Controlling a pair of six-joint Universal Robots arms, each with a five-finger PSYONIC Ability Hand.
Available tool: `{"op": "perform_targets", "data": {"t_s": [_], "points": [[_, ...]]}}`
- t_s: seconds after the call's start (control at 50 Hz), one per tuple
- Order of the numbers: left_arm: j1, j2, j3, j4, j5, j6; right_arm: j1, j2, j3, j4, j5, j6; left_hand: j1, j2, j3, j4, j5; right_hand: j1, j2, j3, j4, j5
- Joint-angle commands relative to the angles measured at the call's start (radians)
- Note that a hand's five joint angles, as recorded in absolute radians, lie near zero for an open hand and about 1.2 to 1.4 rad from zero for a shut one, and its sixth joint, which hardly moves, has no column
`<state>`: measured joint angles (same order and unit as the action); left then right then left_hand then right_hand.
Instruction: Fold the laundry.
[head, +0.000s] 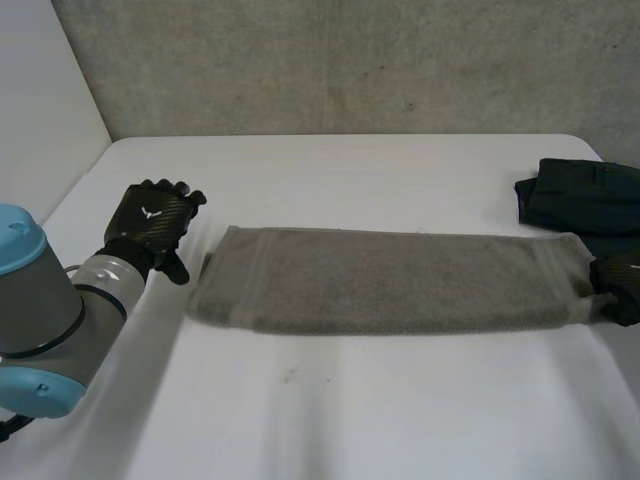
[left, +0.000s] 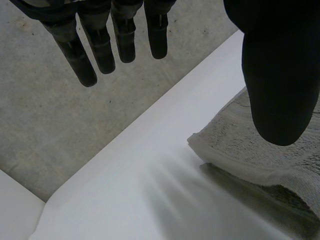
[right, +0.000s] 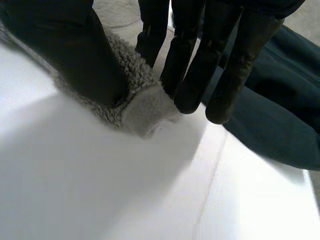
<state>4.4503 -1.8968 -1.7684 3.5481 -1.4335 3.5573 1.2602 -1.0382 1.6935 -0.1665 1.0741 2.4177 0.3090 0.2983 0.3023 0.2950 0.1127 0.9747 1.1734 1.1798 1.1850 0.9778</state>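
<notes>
A grey towel lies folded into a long strip across the middle of the white table. My left hand hovers just off the towel's left end, open, its straight fingers and thumb holding nothing. My right hand is at the towel's right end. There its thumb and fingers pinch the towel's corner just above the table.
A dark folded garment lies at the table's far right, just behind my right hand, with part of that garment beyond the fingertips. A concrete wall rises behind the table's far edge.
</notes>
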Motion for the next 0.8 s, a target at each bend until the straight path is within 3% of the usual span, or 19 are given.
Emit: {"op": "perform_targets", "data": {"t_s": [0.02,0.18,0.3,0.4,0.58,0.68,0.8], "points": [[0.000,0.012,0.000,0.000,-0.001,0.000,-0.047,-0.040,-0.003,-0.013,0.058,-0.005,-0.016,-0.005,-0.010,-0.002,0.006,0.422,0.223,0.217,0.211,0.244],[0.001,0.018,0.000,0.000,-0.002,0.000,-0.122,-0.091,-0.017,-0.022,0.089,-0.051,-0.019,-0.008,-0.012,-0.005,0.003,0.422,0.223,0.217,0.211,0.244],[0.001,0.024,0.000,0.000,-0.002,0.000,-0.104,-0.126,-0.018,-0.019,0.087,-0.157,-0.028,-0.017,-0.021,-0.014,-0.006,0.422,0.223,0.217,0.211,0.244],[0.004,0.036,0.001,0.000,-0.004,-0.002,0.123,-0.218,-0.052,-0.025,0.083,-0.154,-0.028,-0.017,-0.021,-0.014,-0.006,0.422,0.223,0.217,0.211,0.244],[0.009,0.055,0.001,0.000,-0.004,-0.002,0.522,-0.203,-0.181,-0.031,0.069,-0.163,-0.028,-0.017,-0.021,-0.014,-0.006,0.422,0.223,0.217,0.211,0.244],[0.007,0.058,0.000,-0.002,-0.004,-0.002,0.798,-0.044,-0.339,-0.018,0.066,-0.170,-0.031,-0.020,-0.024,-0.017,-0.009,0.422,0.223,0.217,0.211,0.244],[0.003,0.058,-0.009,0.000,-0.004,-0.002,0.967,0.134,-0.475,0.004,0.037,-0.170,-0.046,-0.035,-0.039,-0.032,-0.024,0.422,0.223,0.217,0.211,0.244]]}}
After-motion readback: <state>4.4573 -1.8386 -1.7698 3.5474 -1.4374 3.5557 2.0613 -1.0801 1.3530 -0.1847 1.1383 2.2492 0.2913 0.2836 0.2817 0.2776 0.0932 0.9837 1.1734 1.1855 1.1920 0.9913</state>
